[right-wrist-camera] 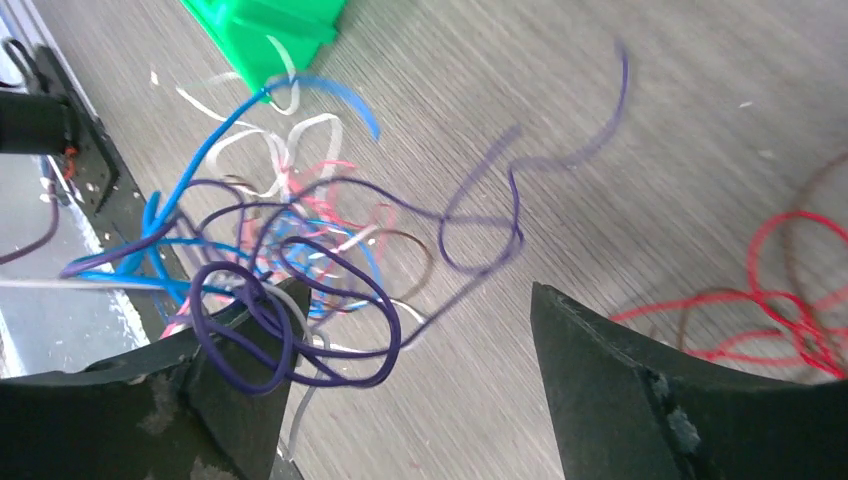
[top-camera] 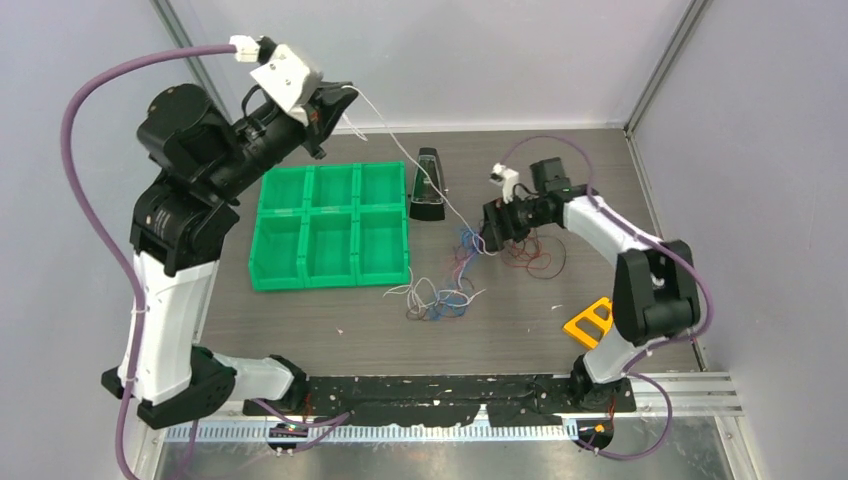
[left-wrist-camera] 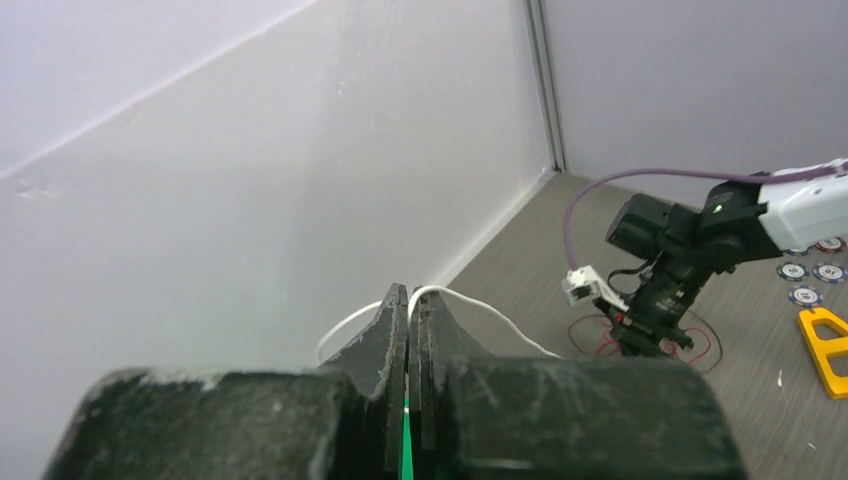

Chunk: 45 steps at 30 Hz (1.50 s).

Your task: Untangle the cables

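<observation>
A tangle of thin cables [top-camera: 445,297], white, blue, purple and pink, lies on the table by the front right corner of the green tray. My left gripper [top-camera: 350,93] is raised high at the back left and is shut on a white cable [top-camera: 400,150] that runs taut down to the tangle; the left wrist view shows it pinched between the jaws [left-wrist-camera: 410,292]. My right gripper [top-camera: 490,232] is open, low over the tangle's right side. In the right wrist view purple loops [right-wrist-camera: 290,320] drape over its left finger [right-wrist-camera: 240,380]. Red cables [top-camera: 530,255] lie beside it.
A green tray [top-camera: 330,225] with several compartments stands left of centre. A black metronome-like object [top-camera: 427,187] stands behind the tangle. A yellow tool [top-camera: 590,320] lies at the right front. Walls enclose the back and sides.
</observation>
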Motion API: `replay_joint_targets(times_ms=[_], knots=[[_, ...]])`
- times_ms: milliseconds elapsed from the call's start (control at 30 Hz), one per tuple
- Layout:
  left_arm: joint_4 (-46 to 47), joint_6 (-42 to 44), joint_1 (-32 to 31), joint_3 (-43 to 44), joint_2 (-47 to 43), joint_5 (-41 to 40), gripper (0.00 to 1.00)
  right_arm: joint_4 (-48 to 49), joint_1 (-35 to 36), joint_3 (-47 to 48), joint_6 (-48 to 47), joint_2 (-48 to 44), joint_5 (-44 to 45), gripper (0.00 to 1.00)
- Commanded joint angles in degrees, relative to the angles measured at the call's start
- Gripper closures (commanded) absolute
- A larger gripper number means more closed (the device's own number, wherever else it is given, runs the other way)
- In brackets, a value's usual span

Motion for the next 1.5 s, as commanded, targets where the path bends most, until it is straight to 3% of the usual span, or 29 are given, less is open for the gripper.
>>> replay_joint_targets(times_ms=[0, 200, 333, 400, 467, 633, 867, 900, 967, 1033, 1167, 1400, 1467], knots=[[10.7, 1.46, 0.49, -3.71, -4.52, 3.92, 1.0, -3.9, -1.65, 4.14, -1.56, -10.3, -6.67, 0.12], [9.84, -0.9, 0.46, -20.34, -8.99, 10.45, 1.0, -0.89, 1.48, 6.1, -0.27, -18.66, -2.43, 0.17], [11.84, -4.85, 0.39, -28.97, -11.24, 10.39, 1.0, -5.31, 1.8, 8.28, -2.99, -21.28, 2.84, 0.03], [11.97, -6.19, 0.41, -28.21, -10.82, 10.14, 1.0, -6.78, 1.69, 6.59, -4.4, -23.04, 4.31, 0.02], [11.92, -6.88, 0.39, -25.81, -9.7, 9.99, 1.0, -1.61, 2.5, 1.55, -1.64, -25.21, 4.22, 0.04], [9.32, -8.22, 0.39, -17.12, -6.14, 9.63, 1.0, 19.4, 13.51, -9.43, 1.64, -24.94, 13.24, 0.05], [6.72, -7.94, 0.39, -4.81, -2.81, 8.24, 1.0, 33.23, 17.53, -7.26, 3.13, -7.57, 19.22, 0.01], [6.62, -7.69, 0.43, -2.4, -2.11, 7.14, 1.0, 32.8, 17.64, -5.37, 3.23, -5.77, 18.67, 0.04], [6.4, -6.72, 0.48, 3.83, -0.51, 4.32, 1.0, 30.57, 17.7, -2.44, 3.92, -0.95, 18.33, 0.27], [7.14, -5.23, 0.48, 10.66, 1.21, 1.31, 1.0, 25.51, 17.59, -0.72, 4.41, 2.94, 18.62, 0.4], [13.6, -1.3, 0.48, 21.12, 3.69, -5.09, 1.0, 22.59, 16.35, -2.04, 4.93, 3.3, 17.98, 0.47], [28.32, 5.28, 0.48, 21.39, 2.29, -17.91, 1.0, 15.08, 11.05, -3.3, 6.62, 4.08, 16.5, 0.58], [30.35, 6.43, 0.48, 21.45, 1.92, -18.74, 1.0, 12.62, 9.31, -3.06, 7.13, 5.01, 15.54, 0.69]])
